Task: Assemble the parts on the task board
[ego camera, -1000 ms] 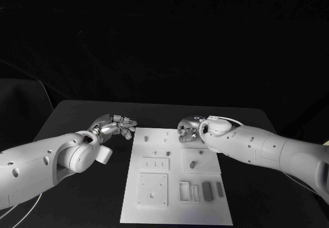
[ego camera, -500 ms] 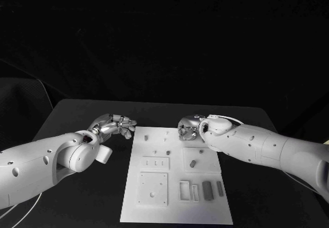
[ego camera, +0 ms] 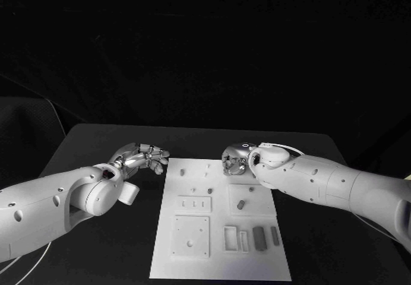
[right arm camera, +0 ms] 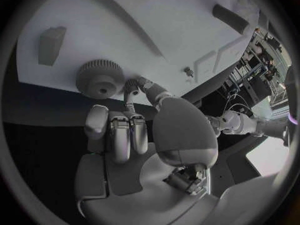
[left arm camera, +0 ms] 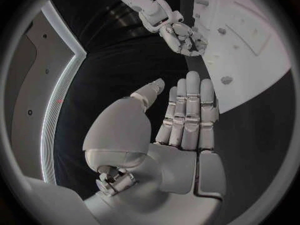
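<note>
The white rectangular task board [ego camera: 221, 222] lies along the middle of the black table [ego camera: 103, 148]. The left silver many-fingered hand [ego camera: 144, 158] hovers over the table just beside the board's far edge at about ten o'clock; in the left wrist view its fingers [left arm camera: 187, 112] lie straight and side by side, released, holding nothing. The right silver hand [ego camera: 234, 161] sits over the board's far end at about one o'clock. In the right wrist view its fingers [right arm camera: 125, 132] curl down beside a small grey toothed gear [right arm camera: 100, 78] standing on the board, a fingertip touching the gear's rim; whether it grips the gear I cannot tell. Small grey block parts [ego camera: 259, 238] lie near the board's near edge at five o'clock.
</note>
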Tool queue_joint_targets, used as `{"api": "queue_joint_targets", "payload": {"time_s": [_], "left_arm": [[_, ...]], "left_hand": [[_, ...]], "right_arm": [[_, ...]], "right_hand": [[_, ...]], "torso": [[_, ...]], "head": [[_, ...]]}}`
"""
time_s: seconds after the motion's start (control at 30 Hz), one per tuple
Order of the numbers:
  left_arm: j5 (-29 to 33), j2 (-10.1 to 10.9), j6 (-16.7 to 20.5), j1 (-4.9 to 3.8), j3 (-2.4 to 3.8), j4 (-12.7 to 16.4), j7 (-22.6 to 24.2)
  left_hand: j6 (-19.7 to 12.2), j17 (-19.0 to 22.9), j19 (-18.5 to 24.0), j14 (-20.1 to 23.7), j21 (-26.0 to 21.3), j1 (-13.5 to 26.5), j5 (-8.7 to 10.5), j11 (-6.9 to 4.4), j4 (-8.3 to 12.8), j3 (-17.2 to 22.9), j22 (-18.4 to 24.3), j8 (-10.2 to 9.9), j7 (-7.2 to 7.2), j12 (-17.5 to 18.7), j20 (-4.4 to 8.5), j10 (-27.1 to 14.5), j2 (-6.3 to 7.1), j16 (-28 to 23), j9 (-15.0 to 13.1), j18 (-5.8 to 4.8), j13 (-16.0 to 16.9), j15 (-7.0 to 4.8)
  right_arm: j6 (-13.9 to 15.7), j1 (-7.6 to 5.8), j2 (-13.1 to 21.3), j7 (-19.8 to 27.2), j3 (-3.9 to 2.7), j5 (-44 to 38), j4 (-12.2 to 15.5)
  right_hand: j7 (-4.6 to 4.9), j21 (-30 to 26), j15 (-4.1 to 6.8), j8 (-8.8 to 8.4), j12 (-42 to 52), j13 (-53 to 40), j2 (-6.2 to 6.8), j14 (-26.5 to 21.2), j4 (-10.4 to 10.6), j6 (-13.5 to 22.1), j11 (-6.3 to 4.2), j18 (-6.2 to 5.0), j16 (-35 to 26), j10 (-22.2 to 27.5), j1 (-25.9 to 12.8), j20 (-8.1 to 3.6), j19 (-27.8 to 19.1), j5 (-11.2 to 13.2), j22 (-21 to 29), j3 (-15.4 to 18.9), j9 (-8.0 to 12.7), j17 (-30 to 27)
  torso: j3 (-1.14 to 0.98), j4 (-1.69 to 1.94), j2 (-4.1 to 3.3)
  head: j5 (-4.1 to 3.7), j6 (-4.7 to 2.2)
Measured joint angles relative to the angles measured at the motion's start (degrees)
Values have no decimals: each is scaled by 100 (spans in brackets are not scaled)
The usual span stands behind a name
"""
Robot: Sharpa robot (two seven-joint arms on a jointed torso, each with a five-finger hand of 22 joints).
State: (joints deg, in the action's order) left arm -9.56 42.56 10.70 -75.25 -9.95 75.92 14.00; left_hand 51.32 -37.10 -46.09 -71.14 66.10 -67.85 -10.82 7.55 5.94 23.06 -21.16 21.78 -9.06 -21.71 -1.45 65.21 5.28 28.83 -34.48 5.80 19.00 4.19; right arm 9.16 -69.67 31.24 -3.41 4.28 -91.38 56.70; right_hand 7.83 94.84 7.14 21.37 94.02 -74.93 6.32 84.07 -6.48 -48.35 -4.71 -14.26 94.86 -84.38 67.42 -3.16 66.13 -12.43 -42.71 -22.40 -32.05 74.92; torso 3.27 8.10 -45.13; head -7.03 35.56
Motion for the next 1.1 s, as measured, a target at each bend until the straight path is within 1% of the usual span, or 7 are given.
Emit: {"api": "queue_joint_targets", "payload": {"time_s": [0.13,0.23,0.37,0.47,0.6,0.63,1.1], "left_arm": [[9,2,-5,0,0,-8,-19],[19,4,-11,0,0,-11,-40],[30,4,-19,0,0,-21,-63],[34,2,-22,0,0,-27,-72],[38,1,-26,0,-1,-30,-81],[38,1,-26,0,-1,-32,-83],[44,4,-31,0,-1,-53,-94]], "left_hand": [[-6,-7,0,0,0,0,0,0,0,0,6,-11,6,2,0,0,0,0,3,0,0,0],[-46,-14,0,0,0,24,0,15,0,-31,10,-32,5,38,0,-15,24,0,15,0,-10,0],[-47,-14,0,0,0,38,0,21,1,-31,12,-53,5,42,0,-22,38,0,15,1,-10,0],[-47,-14,0,0,0,38,0,21,1,-31,11,-53,5,42,0,-22,38,0,20,0,-10,0],[-47,-13,0,0,0,38,0,21,1,-31,11,-53,5,42,0,-22,38,0,20,1,-10,0],[-47,-13,0,0,0,38,0,21,1,-31,11,-53,5,42,0,-22,38,0,20,1,-10,0],[-47,-18,0,1,0,38,0,21,1,-31,12,-53,5,42,0,-22,38,-22,20,1,-9,0]], "right_arm": [[3,-4,14,-10,-2,0,20],[5,-8,14,-10,-7,0,24],[7,-13,28,-10,-8,0,44],[10,-14,40,-10,-10,0,61],[12,-17,52,-5,-12,0,73],[12,-18,53,-3,-12,1,74],[19,-26,115,45,-19,11,123]], "right_hand": [[32,0,0,-87,0,0,17,0,0,18,0,0,0,0,-17,0,0,0,-39,0,0,0],[6,0,0,-163,0,0,60,0,-16,97,1,0,0,0,-60,1,-1,0,-74,-16,-1,0],[-11,0,0,-165,0,0,78,0,-16,241,1,0,0,1,-47,1,-1,0,-108,-16,-200,0],[-24,0,0,-165,0,0,115,0,-16,273,1,0,0,1,-67,2,-1,0,-119,-16,-200,0],[-21,0,0,-165,0,0,115,0,-16,276,1,0,0,1,-67,2,-1,0,-120,-16,-202,0],[-23,0,0,-165,0,0,115,0,-16,288,1,0,0,1,-67,2,-2,0,-119,-16,-281,-1],[-5,0,-1,-165,0,1,115,0,-16,310,2,0,0,1,-67,4,-3,0,-125,-15,-283,-1]], "torso": [[-4,3,-7],[-7,6,-14],[-8,7,-24],[-12,7,-30],[-11,7,-37],[-12,7,-40],[-13,13,-60]], "head": [[-9,-1],[-15,-1],[-16,2],[-21,3],[-25,3],[-27,1],[-45,-18]]}}
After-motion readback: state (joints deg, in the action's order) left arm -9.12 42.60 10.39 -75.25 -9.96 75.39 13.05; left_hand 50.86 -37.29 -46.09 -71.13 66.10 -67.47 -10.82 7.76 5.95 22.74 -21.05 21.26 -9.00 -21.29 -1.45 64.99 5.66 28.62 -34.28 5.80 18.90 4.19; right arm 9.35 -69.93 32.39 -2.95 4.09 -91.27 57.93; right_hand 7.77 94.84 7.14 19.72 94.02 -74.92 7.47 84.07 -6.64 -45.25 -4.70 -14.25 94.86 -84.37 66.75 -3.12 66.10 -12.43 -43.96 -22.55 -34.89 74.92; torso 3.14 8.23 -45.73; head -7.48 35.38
